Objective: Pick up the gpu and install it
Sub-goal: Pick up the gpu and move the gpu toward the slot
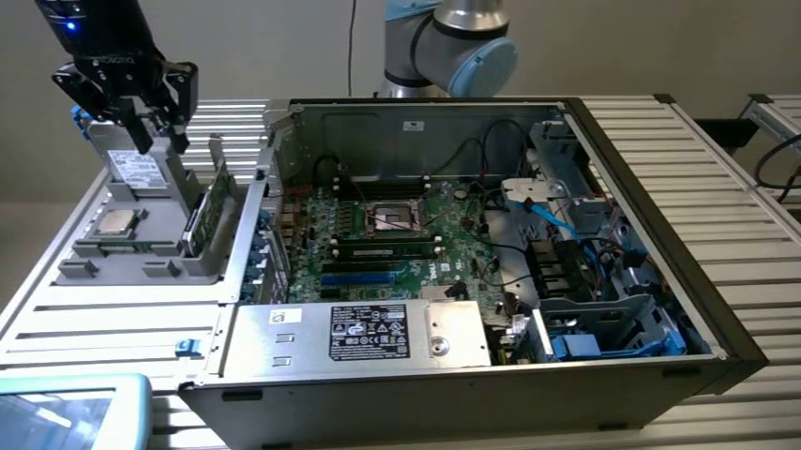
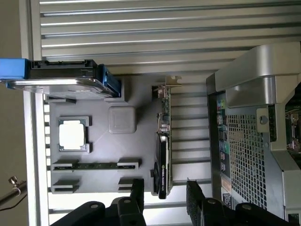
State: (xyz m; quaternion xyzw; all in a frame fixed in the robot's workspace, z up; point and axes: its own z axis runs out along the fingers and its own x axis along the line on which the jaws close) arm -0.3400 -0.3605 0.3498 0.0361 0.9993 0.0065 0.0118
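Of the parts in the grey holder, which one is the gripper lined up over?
The gpu, the green card standing on edge with a black cooler, in line with the open gripper. The CPU lies flat and the memory stick stands on edge.

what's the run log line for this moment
end effector: open, over graphics card | graphics card: on edge in gray holder, not held

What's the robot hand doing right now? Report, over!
Gripper open, hovering above the parts tray. Gpu standing on edge in its tray slot, not grabbed yet. Nothing between gripper and card. Over.
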